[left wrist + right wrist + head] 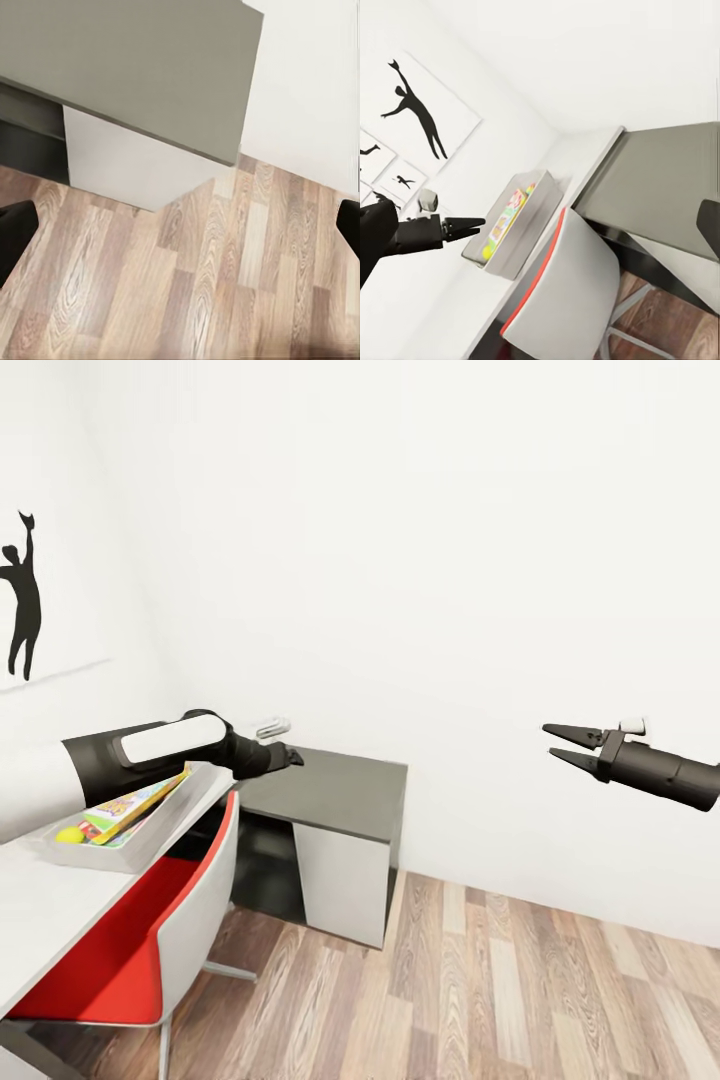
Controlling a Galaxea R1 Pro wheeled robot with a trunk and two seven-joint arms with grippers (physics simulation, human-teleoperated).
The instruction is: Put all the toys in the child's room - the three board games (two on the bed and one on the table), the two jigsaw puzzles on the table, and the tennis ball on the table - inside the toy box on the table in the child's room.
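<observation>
The light grey toy box (160,838) sits on the pale table (50,920) at the left. It holds colourful flat board games (135,803) and the yellow tennis ball (70,835). The right wrist view shows the toy box (531,229) with the ball (487,253) too. I cannot make out the jigsaw puzzles, and the bed is out of view. My left gripper (293,757) reaches past the box over the dark desk section (335,785), open and empty, its fingertips (15,240) wide apart. My right gripper (562,746) hangs open in the air far to the right, holding nothing.
A red and white chair (140,950) is tucked against the table in front of the toy box. A white cabinet door (345,880) stands under the dark section. Wooden floor (480,1000) spreads to the right. White walls enclose the corner, with silhouette art (22,600) on the left.
</observation>
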